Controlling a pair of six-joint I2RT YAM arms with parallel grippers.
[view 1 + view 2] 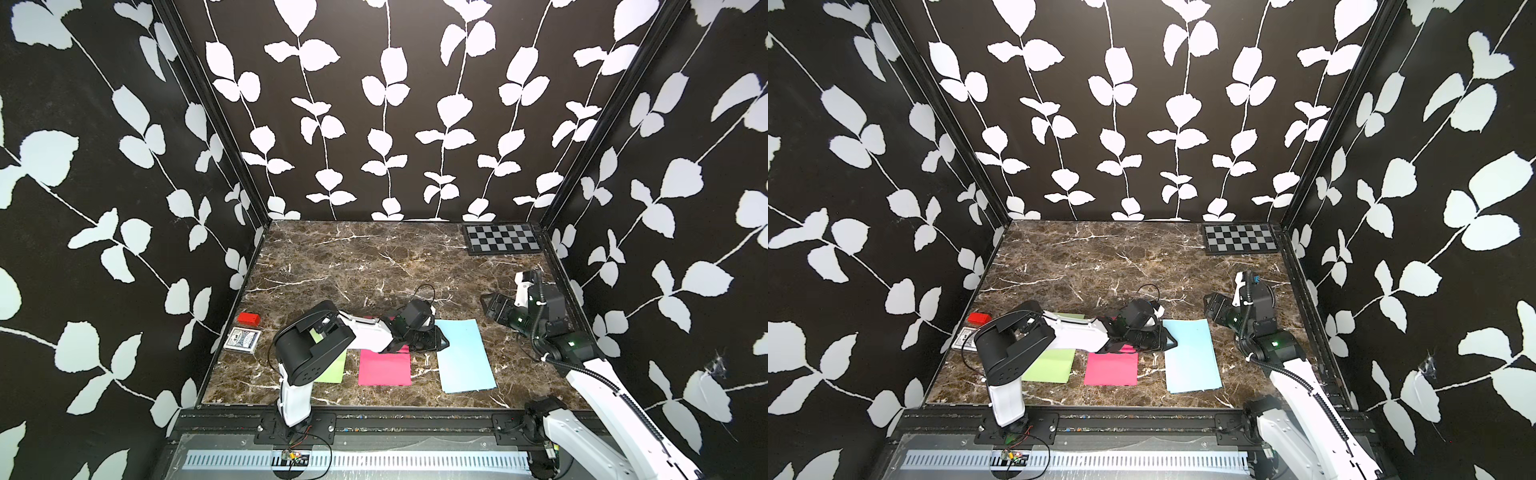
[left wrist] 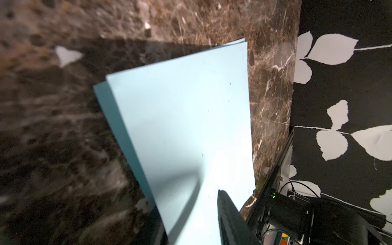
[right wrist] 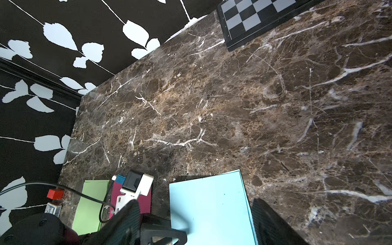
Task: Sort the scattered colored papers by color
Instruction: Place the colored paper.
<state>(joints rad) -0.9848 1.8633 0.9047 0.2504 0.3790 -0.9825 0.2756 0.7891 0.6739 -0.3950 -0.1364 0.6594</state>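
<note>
Closest to the lens, the left arm [image 1: 309, 349] and right arm [image 1: 598, 374] rose from the near rail. The left one reached across the front of the marble worktop [image 1: 374, 266].

On that worktop the colored papers lay in three separate piles, in a row near the front edge. The blue papers [image 1: 465, 357] were to the right, the pink papers [image 1: 384, 368] in the middle and the green papers [image 1: 332, 370] to the left, each pile apart from its neighbour. In the left wrist view the blue papers [image 2: 186, 118] showed as two sheets, slightly out of square with each other. No loose sheet showed anywhere else on the bare marble, so by my reading the sorting was all but done. The left arm hid parts of the pink and green piles, though, so a stray colour under it could not be ruled out.

At the far right corner lay a checkerboard panel [image 1: 503, 238], untouched.

The left pincer [image 1: 436, 343] sat at the blue pile's left edge with one finger [image 2: 231, 218] on the top sheet. Its other finger was not clear, so I cannot tell whether it pinched the paper. The right pincer [image 1: 489, 305] hung wide open and empty beyond the blue pile.

What seemed left was squaring the blue sheets, then backing both arms away.

A card box [image 1: 243, 340] and a red block [image 1: 249, 318] sat at the left edge
</note>
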